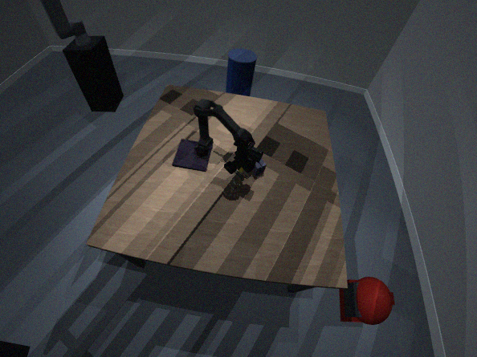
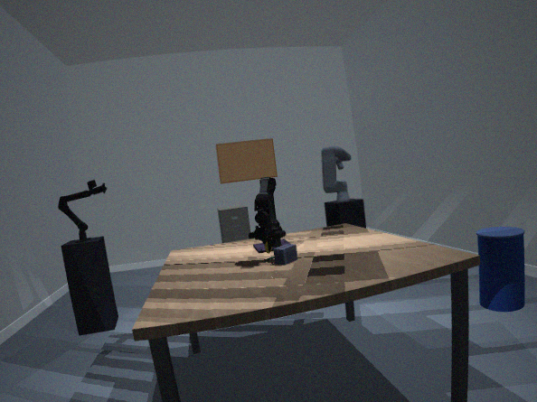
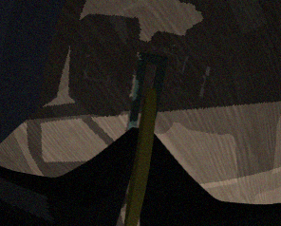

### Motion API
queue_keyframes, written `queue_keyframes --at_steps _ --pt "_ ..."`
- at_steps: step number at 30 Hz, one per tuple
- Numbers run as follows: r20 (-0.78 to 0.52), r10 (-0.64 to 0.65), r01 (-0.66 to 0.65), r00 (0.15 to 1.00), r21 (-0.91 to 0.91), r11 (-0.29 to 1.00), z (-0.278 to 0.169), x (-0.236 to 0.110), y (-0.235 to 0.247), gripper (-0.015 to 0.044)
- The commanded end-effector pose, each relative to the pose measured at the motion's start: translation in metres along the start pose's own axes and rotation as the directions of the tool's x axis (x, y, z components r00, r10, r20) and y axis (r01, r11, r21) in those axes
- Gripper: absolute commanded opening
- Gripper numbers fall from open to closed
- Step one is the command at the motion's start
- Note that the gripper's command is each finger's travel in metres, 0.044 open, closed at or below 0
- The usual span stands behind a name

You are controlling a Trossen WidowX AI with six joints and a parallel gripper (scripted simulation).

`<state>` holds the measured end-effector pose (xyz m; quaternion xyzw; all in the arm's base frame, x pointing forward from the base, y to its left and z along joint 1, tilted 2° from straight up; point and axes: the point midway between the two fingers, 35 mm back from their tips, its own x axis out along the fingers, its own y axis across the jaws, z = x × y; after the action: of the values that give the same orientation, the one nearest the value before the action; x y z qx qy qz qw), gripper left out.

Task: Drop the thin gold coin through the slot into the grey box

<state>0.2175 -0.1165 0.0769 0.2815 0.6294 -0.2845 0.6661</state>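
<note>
The gold coin (image 3: 140,167) shows edge-on in the wrist view as a thin yellow strip between my two dark fingers. My gripper (image 3: 140,136) (image 1: 240,171) (image 2: 268,246) is shut on the coin, low over the table (image 1: 241,248) (image 2: 226,284). The coin's far end still reaches the dark-green holder (image 3: 135,99), whose teal edge shows beside it. The grey box (image 1: 260,168) (image 2: 285,255) stands just to the right of the gripper in the top and exterior views. Its slot cannot be made out in the dim light.
The arm's purple base plate (image 1: 189,156) lies on the table to the left. Off the table stand a blue cylinder (image 1: 241,71) (image 2: 501,267), a red object (image 1: 367,300), a black pedestal with an arm (image 1: 94,73) (image 2: 88,284), and an orange board (image 2: 246,160).
</note>
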Motion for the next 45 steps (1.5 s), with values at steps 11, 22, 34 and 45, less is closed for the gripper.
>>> queue_keyframes --at_steps 11,22,34,45 --pt "0.004 0.002 -0.002 1.0 -0.004 1.0 0.0 -0.037 0.0 0.0" --pt "0.004 0.002 -0.002 1.0 -0.004 1.0 -0.004 -0.061 -0.001 0.0" --pt "0.004 0.002 -0.003 1.0 0.242 0.97 0.003 -0.062 -0.004 0.0" --pt "0.005 0.004 -0.005 1.0 0.242 0.97 0.01 -0.063 0.012 0.0"
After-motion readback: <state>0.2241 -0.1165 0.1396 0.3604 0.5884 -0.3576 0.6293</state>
